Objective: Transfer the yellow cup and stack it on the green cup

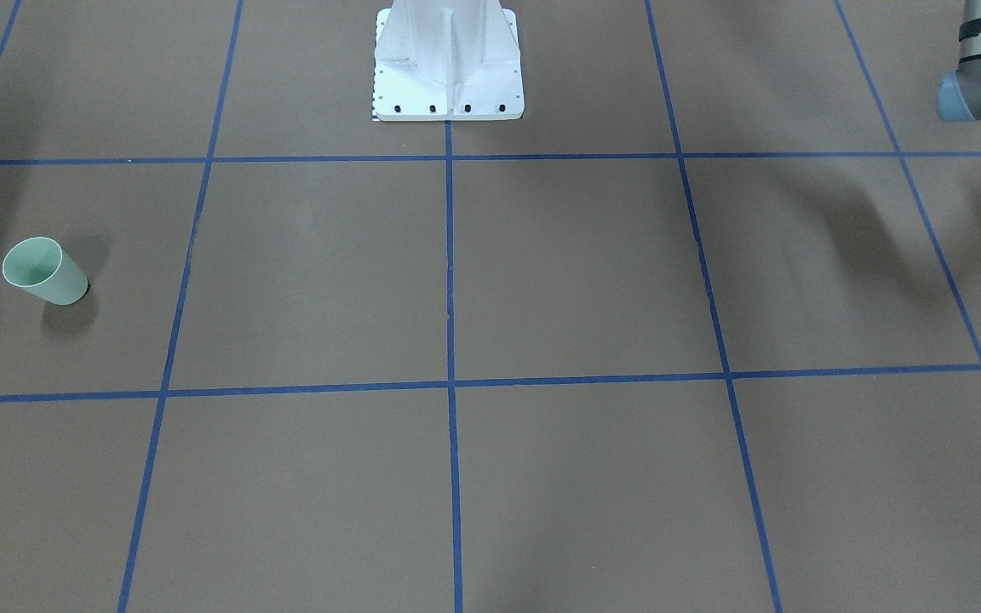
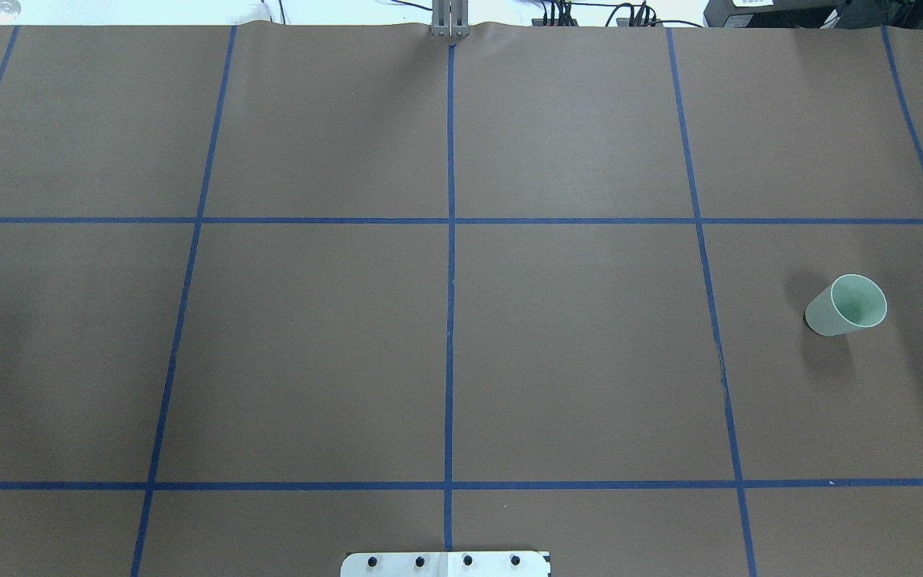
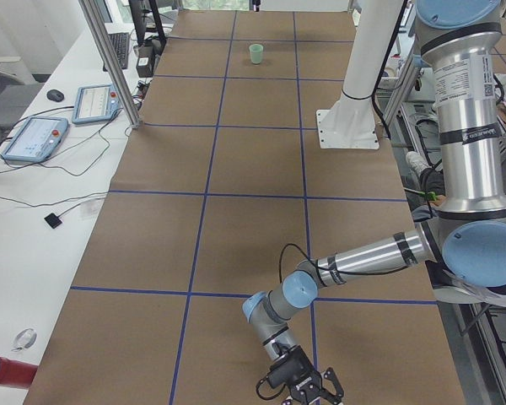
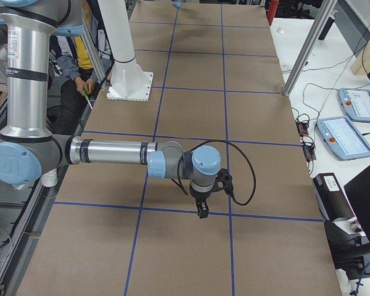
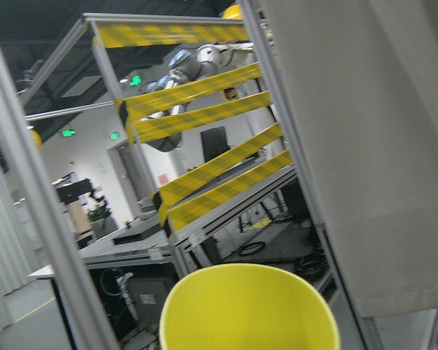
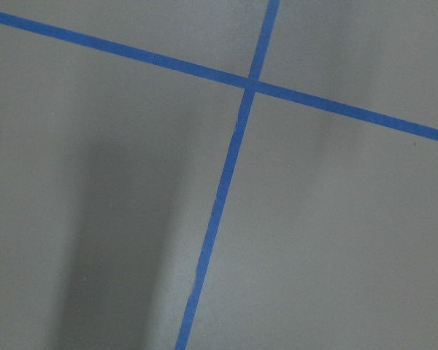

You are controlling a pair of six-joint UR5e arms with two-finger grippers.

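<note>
The green cup [image 2: 846, 304] stands upright on the brown table on the robot's right side; it also shows in the front view [image 1: 46, 271] and far off in the exterior left view [image 3: 256, 53]. The yellow cup [image 5: 248, 310] fills the bottom of the left wrist view, rim towards the camera; no fingers show there. My left gripper [image 3: 310, 393] points sideways well above the table, partly open, most likely around the yellow cup. My right gripper [image 4: 201, 211] points down well above the table, seen only from the side, so I cannot tell its state.
The white robot pedestal [image 1: 448, 68] stands at the table's robot-side edge. Blue tape lines [image 2: 449, 320] grid the table. Tablets [image 3: 34, 139] and a metal post [image 3: 110, 59] stand along the operators' side. A person [image 4: 80, 68] sits beside the pedestal.
</note>
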